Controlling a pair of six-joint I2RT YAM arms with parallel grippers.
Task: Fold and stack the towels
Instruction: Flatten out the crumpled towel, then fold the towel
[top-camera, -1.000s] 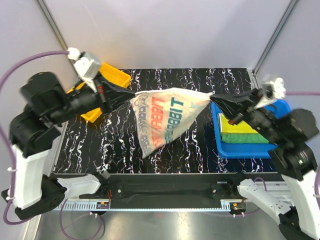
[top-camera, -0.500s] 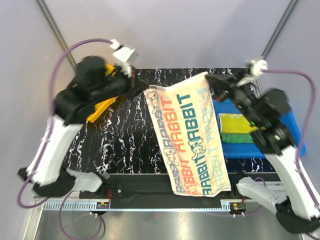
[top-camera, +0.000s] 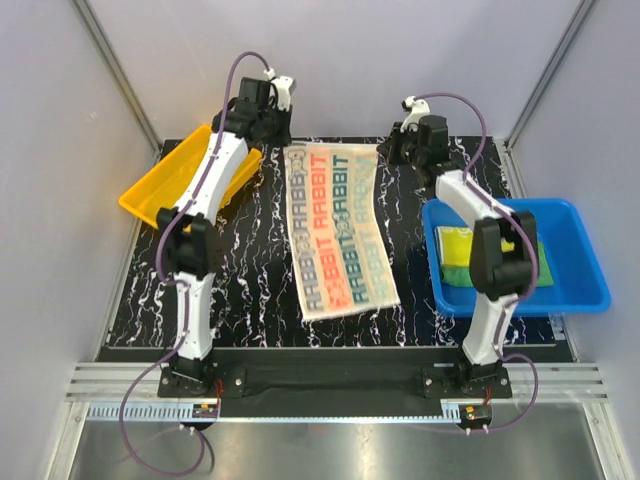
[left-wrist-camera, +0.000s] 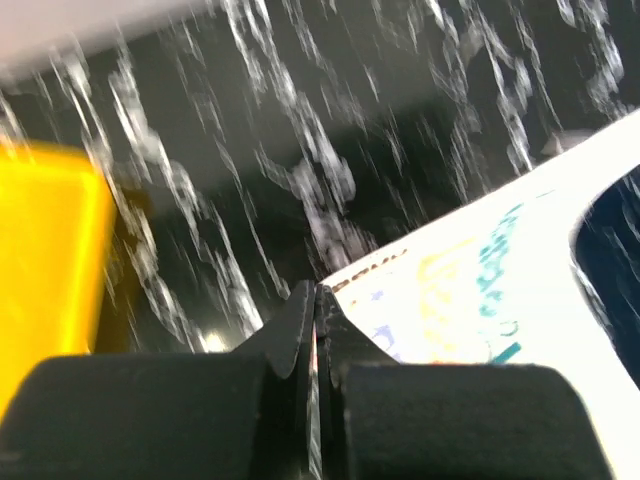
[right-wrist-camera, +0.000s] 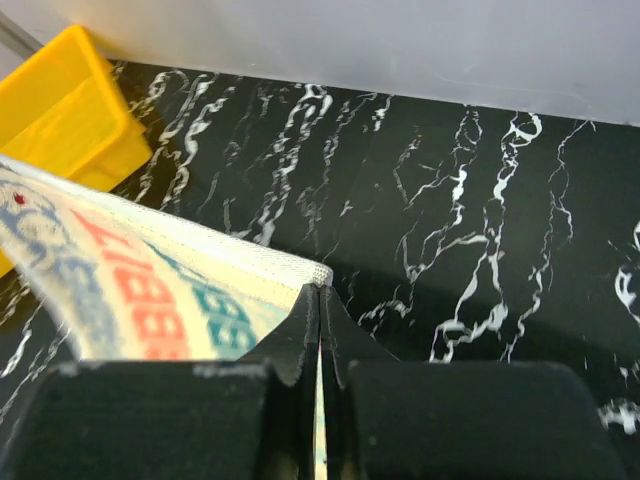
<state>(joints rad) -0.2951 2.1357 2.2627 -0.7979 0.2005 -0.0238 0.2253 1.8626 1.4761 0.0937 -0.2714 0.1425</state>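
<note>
Stretching from 12 o'clock toward 6 o'clock over the middle of the table, the printed towel (top-camera: 340, 235) is held opened out in the air. It is a cream strip covered in rows of "RABBIT" lettering in red-orange and teal. Its long edges bow slightly and its near end angles toward 5 o'clock.

At the far end each corner is pinched. The left gripper (left-wrist-camera: 316, 300) has its fingers pressed tight together on the far-left corner, and the right gripper (right-wrist-camera: 320, 300) is clamped the same way on the hemmed far-right corner. Both arms reach out long toward the back of the table.

At 3 o'clock from the printed towel sits a blue bin (top-camera: 580, 290). It holds a yellow towel (top-camera: 462, 243) lying on top of a green towel (top-camera: 455, 273), partly hidden by the right arm. At 10 o'clock a yellow tray (top-camera: 165, 185) hangs over the table's left edge.

The table (top-camera: 240, 270) has a black surface veined with white like marble. Pale grey wall panels (top-camera: 330, 60) close in the back and sides, with metal frame posts (top-camera: 115, 75) at the corners. Purple cables (top-camera: 135, 420) loop from the arms, and a metal rail (top-camera: 320, 405) runs along the near edge.
</note>
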